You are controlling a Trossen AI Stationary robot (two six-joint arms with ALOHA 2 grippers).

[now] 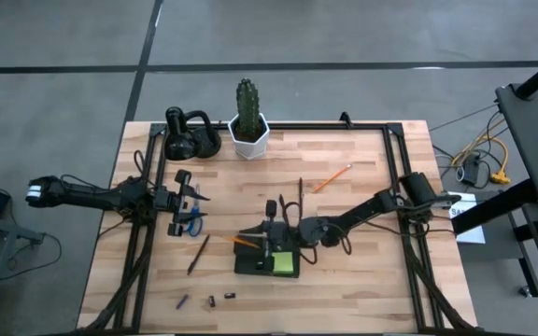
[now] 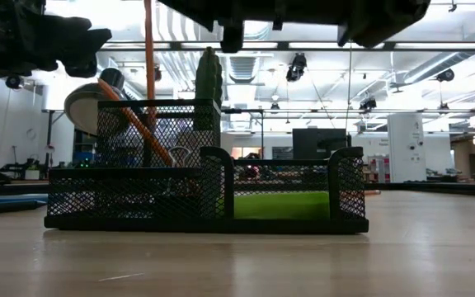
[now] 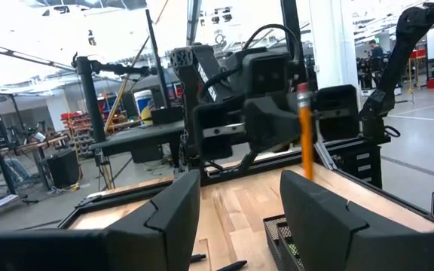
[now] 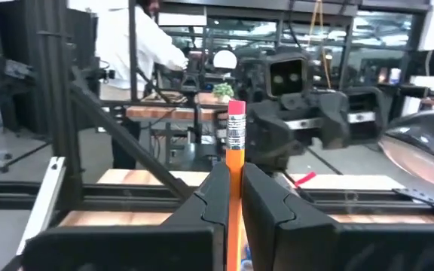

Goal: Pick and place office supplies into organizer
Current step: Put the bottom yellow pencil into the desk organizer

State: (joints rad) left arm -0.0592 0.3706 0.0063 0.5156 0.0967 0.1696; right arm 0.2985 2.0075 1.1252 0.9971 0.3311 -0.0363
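The black mesh organizer sits near the table's front middle. A lime-green sticky-note pad lies in it, and an orange pencil leans in its tall compartment. My right gripper hovers over the organizer, shut on a second orange pencil. My left gripper is open, level above the blue-handled scissors on the left. On the wood lie another pencil, two dark pens and small clips. My right gripper pinches the orange pencil between its two fingers just below the metal ferrule, and the pink eraser end sticks up above them. The fingers come level from the table's right, across the pencil. It stands upright, its lower part inside the tall compartment.
A white hexagonal cactus pot and a black rounded desk gadget stand at the far edge. A black frame rail borders the work area. Bare wood lies right of the organizer. A person in white stands beyond the table.
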